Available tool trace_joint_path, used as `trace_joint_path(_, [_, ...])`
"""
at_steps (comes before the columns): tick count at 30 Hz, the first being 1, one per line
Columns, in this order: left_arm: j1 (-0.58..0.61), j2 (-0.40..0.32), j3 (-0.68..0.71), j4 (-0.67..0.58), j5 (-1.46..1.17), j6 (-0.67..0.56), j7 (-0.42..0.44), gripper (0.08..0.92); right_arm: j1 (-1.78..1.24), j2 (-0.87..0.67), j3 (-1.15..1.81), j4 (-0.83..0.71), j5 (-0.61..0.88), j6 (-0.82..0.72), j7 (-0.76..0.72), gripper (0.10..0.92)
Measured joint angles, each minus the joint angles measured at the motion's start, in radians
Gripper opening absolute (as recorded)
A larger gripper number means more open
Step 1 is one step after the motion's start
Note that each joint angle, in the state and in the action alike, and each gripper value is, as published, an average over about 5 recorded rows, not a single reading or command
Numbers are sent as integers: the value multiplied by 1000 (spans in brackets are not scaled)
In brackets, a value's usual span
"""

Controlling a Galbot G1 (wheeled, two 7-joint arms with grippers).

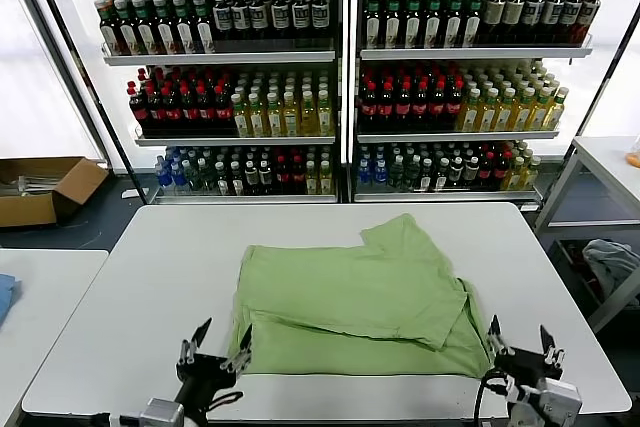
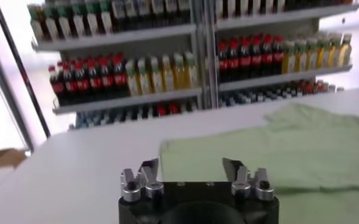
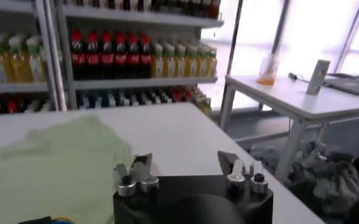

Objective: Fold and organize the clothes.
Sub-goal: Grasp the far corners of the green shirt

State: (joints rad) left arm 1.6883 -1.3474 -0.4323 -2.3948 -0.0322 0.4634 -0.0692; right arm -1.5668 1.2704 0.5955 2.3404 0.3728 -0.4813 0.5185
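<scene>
Light green soft cotton shirt (image 1: 360,297) lies folded over once on the white table (image 1: 150,287), sleeve poking out behind, so more folding looks needed, while left pincer (image 1: 212,347) and right pincer (image 1: 522,344) hover spread apart, empty, at its near corners.

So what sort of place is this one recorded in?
Probably a lab mock-up of a shop: tall metal shelves of bottled drinks stand behind a plain white table where a light green cotton shirt lies folded, with a brown cardboard box on the floor nearby.
</scene>
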Motion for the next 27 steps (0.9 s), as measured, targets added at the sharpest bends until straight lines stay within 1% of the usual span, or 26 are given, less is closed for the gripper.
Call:
trace_joint_path(2, [-45, 11, -4, 18, -8, -6, 18, 795, 58, -24, 5, -41, 17, 8, -47, 819])
trace_joint_path(4, [-95, 27, -6, 45, -22, -9, 40, 815, 117, -59, 4, -90, 33, 14, -110, 821])
trace_joint_path(9, [-238, 88, 0, 142, -89, 2, 94, 822, 274, -174, -34, -234, 63, 20, -287, 823])
trace_joint_path(12, [-329, 119, 10, 215, -141, 19, 110, 823, 380, -228, -81, -329, 74, 15, -362, 823])
trace_joint_path(19, [-537, 152, 47, 411, -237, 64, 123, 823, 607, -277, -210, -549, 77, -4, -451, 823])
trace_joint_path(27, [-724, 167, 101, 634, -287, 92, 123, 823, 819, -243, -333, -785, 49, -5, -493, 823])
